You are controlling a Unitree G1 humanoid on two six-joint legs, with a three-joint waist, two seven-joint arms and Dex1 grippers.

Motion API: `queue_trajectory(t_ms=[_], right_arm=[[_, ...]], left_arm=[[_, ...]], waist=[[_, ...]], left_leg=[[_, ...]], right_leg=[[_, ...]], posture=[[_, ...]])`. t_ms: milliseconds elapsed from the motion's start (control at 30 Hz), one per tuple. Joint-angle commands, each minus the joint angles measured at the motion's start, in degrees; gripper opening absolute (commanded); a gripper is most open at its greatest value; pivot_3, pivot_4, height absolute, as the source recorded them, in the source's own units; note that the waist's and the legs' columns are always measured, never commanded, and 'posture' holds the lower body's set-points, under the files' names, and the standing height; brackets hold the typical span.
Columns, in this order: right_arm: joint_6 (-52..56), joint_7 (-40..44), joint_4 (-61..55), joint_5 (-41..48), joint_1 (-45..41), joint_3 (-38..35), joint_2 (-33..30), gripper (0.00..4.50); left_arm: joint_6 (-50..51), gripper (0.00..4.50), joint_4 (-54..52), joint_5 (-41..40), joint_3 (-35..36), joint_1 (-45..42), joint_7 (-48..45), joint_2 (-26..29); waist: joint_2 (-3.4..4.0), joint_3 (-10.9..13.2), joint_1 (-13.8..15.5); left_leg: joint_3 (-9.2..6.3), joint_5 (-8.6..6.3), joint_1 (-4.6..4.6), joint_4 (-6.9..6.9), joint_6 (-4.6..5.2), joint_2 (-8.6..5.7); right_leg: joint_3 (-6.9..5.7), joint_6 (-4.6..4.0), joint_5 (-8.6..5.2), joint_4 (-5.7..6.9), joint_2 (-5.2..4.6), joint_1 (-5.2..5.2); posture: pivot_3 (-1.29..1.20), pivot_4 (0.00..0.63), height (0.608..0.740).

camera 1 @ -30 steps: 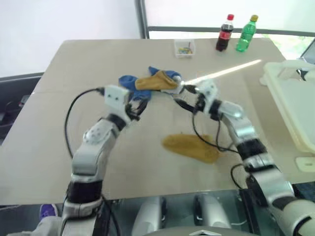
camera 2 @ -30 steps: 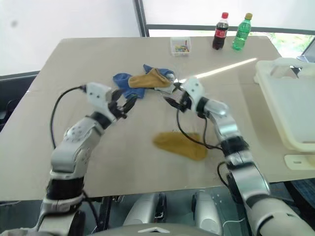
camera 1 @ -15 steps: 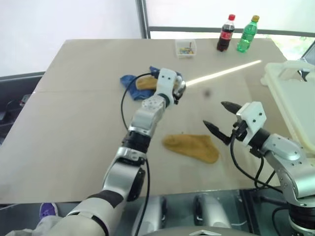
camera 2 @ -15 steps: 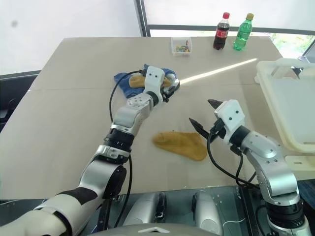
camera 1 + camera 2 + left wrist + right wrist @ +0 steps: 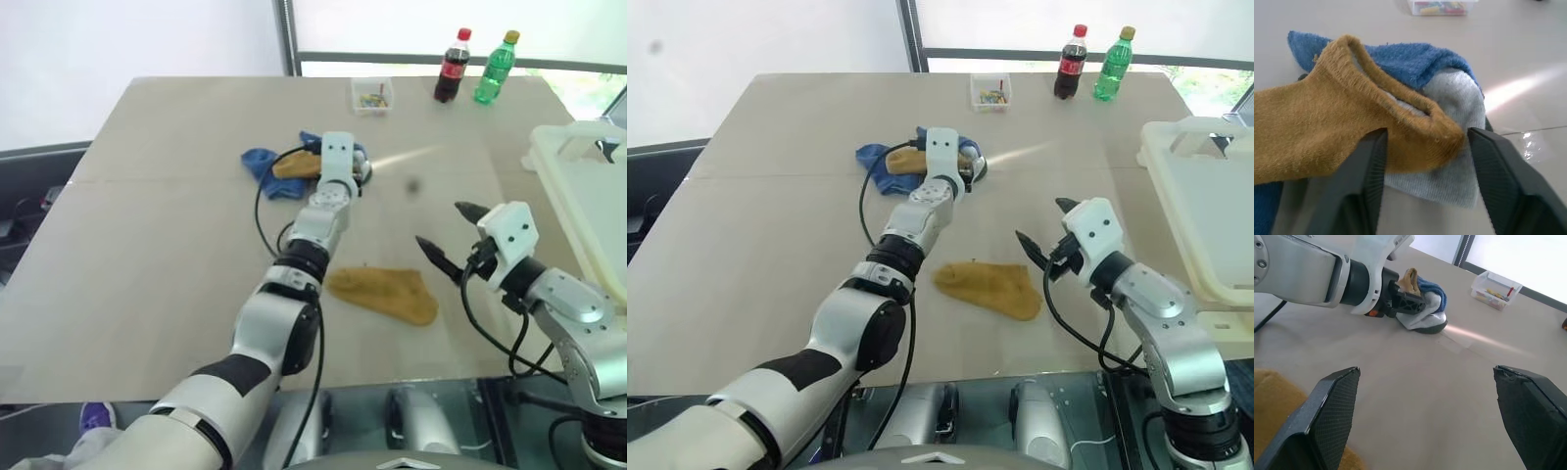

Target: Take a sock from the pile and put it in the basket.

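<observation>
With its black fingers straddling the mustard-yellow sock's cuff [image 5: 1415,129] atop the blue, yellow and grey sock pile [image 5: 304,162], left end effector [image 5: 1422,161] looks half-closed, grip probably unfinished; right end effector [image 5: 446,240] waits wide open, clear, near the white plastic basket [image 5: 578,186].

Head stereo pair looks forward and down over the table [image 5: 147,245] from above the arms; both eyes share the whole scene, with the pile [image 5: 294,162] near 12 o'clock and the basket [image 5: 588,196] at 3 o'clock. Left wrist cam sits very close, looking down past the left gripper's fingers onto the pile's mustard sock [image 5: 1327,137]. Right wrist cam looks low across the table between the right gripper's fingers [image 5: 1332,416], from farther back, and shares the pile and the small clear box [image 5: 1496,290] with the left wrist view.
</observation>
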Motion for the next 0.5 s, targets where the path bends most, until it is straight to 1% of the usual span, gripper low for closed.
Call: queue_trajectory(t_ms=[33,100,133,333,400,500], right_arm=[[-1.5,-0.04,-1.16,-0.43,-1.02,-0.1,-0.73,4.5],[-1.58,-0.02,-1.16,-0.53,-1.0,-0.03,-0.74,4.5],[-1.59,-0.02,-1.17,-0.51,-0.95,-0.06,-0.74,4.5],[-1.23,0.33,-1.94,0.11,-0.33,-0.41,-0.92,4.5],[-1.11,0.62,-2.04,0.41,-0.31,-0.38,-1.02,4.5],[-1.0,1.1,-1.87,0.8,-0.51,-0.25,-1.14,4.5]], left_arm=[[-2.23,1.16,-0.28,0.13,0.65,-1.86,0.71,-0.34],[-2.33,0.21,-0.54,0.25,0.67,-1.67,0.66,-0.25],[-2.11,0.04,-1.06,0.29,0.65,-1.43,0.61,-0.11],[3.45,0.04,-10.29,1.39,-1.54,3.02,-1.79,2.03],[7.27,0.04,-17.01,2.28,-4.03,6.5,-5.95,4.47],[12.95,0.04,-27.15,2.61,-6.82,11.86,-12.56,9.59]], waist=[[0.0,0.0,-0.01],[0.0,0.0,-0.01],[0.0,0.0,-0.01],[0.0,0.0,-0.1],[0.01,0.0,-0.19],[0.01,0.0,-0.35]], left_leg=[[0.0,0.0,0.0,0.0,0.0,0.0],[0.0,0.03,0.0,0.0,-0.05,0.0],[0.01,0.03,0.0,0.0,-0.05,0.0],[0.01,0.11,0.0,0.0,-0.18,0.01],[0.01,0.12,0.01,0.0,-0.21,0.03],[0.03,0.13,0.03,0.0,-0.22,0.06]], right_leg=[[0.0,0.0,0.0,0.0,0.0,0.0],[0.0,0.0,0.0,0.0,0.0,0.0],[0.0,0.0,0.0,0.0,0.0,0.0],[0.0,0.0,0.0,0.01,0.0,0.0],[0.01,0.0,0.0,0.02,0.01,0.0],[0.02,-0.01,0.0,0.04,0.02,-0.01]], posture=[[0.0,0.15,0.732],[0.0,0.15,0.732],[0.0,0.15,0.732],[0.0,0.15,0.732],[0.0,0.15,0.732],[0.0,0.15,0.732]])
